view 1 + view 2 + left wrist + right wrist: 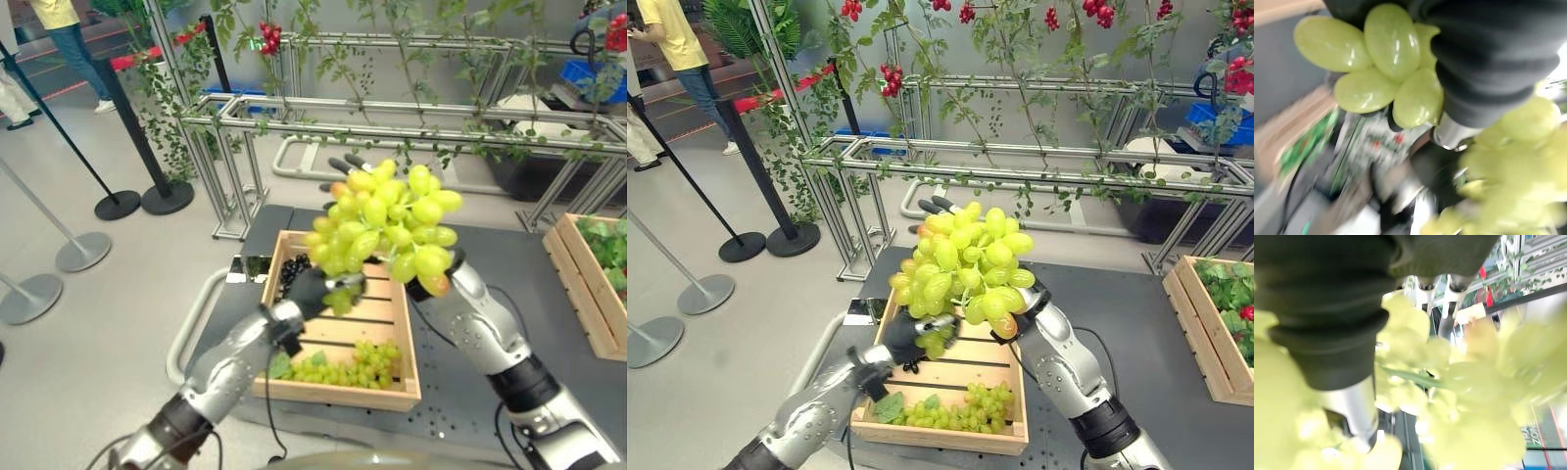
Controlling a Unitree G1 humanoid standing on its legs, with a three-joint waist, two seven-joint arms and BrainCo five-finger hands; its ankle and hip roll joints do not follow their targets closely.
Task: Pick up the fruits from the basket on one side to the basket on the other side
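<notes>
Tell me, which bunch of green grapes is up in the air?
The big bunch, lifted above the crate between both robot hands; the smaller green bunch lies inside the crate's near end.

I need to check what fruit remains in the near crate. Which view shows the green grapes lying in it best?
The left eye view: the loose green grapes lie unobstructed along the near wall of the wooden crate. The right eye view shows them equally low in frame. Both wrist views show the lifted grape bunch instead.

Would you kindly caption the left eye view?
Both hands lift a green grape bunch above the wooden crate.
</notes>
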